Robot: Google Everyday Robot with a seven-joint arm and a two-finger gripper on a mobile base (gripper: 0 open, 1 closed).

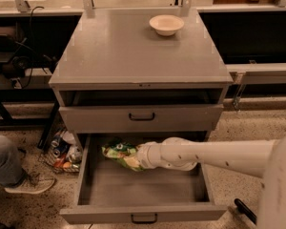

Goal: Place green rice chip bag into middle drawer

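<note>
The green rice chip bag (118,151) is a crinkled bright-green bag with orange-and-white print. It sits inside the open middle drawer (143,190), at the back and left of centre, partly under the drawer front above. My white arm reaches in from the right. My gripper (136,158) is at the bag's right end and shut on it, with its tips hidden behind the bag. I cannot tell whether the bag rests on the drawer floor or hangs just above it.
A cream bowl (166,24) stands at the back of the grey cabinet top (128,56). The upper handled drawer front (141,117) is closed. A wire basket of cans (64,152) sits on the floor at the left, next to a person's leg and shoe (24,184).
</note>
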